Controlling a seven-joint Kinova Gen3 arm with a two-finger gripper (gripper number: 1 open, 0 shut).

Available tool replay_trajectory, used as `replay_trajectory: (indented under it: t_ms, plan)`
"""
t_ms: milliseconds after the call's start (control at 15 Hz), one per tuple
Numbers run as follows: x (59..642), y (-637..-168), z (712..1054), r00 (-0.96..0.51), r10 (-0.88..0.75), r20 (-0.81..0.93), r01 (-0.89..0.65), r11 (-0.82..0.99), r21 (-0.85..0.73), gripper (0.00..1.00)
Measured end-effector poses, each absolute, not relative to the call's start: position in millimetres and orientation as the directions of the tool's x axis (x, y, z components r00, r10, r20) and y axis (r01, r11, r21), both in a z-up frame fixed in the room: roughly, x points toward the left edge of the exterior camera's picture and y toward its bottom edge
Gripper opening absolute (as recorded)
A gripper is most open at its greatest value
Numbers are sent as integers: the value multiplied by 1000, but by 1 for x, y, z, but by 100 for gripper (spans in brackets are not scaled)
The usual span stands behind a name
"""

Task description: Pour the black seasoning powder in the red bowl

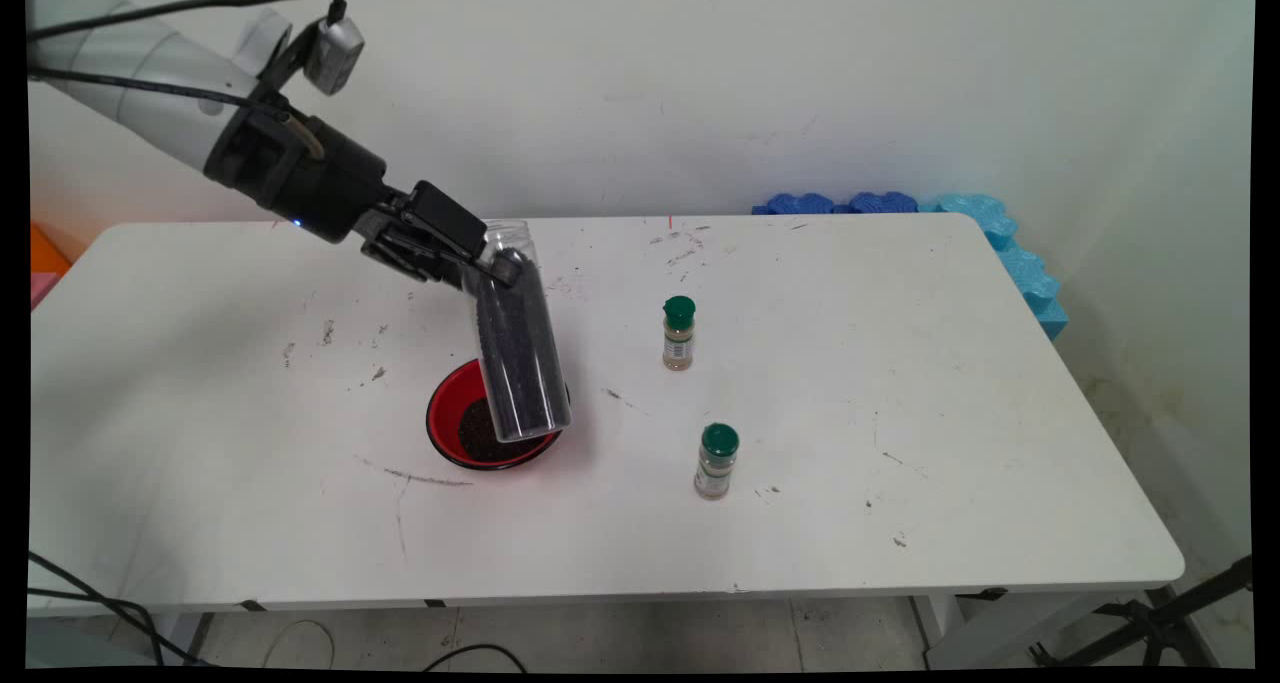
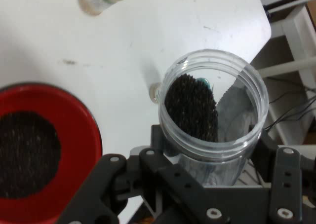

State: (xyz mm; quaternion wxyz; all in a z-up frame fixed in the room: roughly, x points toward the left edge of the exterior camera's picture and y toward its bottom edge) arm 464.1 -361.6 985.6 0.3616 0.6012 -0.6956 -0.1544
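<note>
Gripper (image 1: 487, 259) fingers are clamping one clear plastic jar (image 1: 512, 343) near its open mouth, holding it tilted above the white surface (image 1: 900, 383). Dark granules are filling most of the jar, and its lower end is hanging over, and partly hiding, one red bowl (image 1: 445, 425), which has a dark heap of the same granules inside. Whether the jar is touching the bowl is hard to make out. Two small spice bottles with green caps are standing upright to the right, well apart from the bowl: one farther back (image 1: 678, 333), one nearer (image 1: 716, 460). Their labels are too small to read.
</note>
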Motion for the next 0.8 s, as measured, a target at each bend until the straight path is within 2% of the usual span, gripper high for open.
replay_trajectory:
  t_ms: [800]
  plan:
    - [425, -347, 1036, -376, -685, 624, -622, 686, 378, 0]
